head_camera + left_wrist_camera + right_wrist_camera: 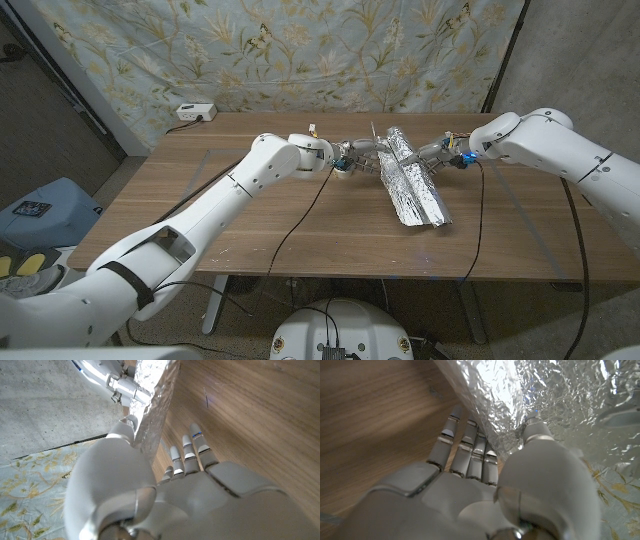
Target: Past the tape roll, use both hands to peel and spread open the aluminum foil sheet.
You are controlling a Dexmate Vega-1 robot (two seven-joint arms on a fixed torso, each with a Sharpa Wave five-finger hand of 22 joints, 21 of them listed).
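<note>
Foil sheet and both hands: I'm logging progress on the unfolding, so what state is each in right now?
aluminum foil sheet: partly opened, crumpled, far end lifted between the hands, near end on the table.
left hand: pinches the foil's edge between thumb and fingers.
right hand: grips the foil's opposite edge.
power strip: lies on the table's far corner.

Left hand [352,160] and right hand [440,152] grip opposite edges of the crumpled foil sheet [412,185] over the table [240,215].

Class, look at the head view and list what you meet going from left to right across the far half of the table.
Left hand → aluminum foil sheet → right hand, both hands above the wooden table.
</note>
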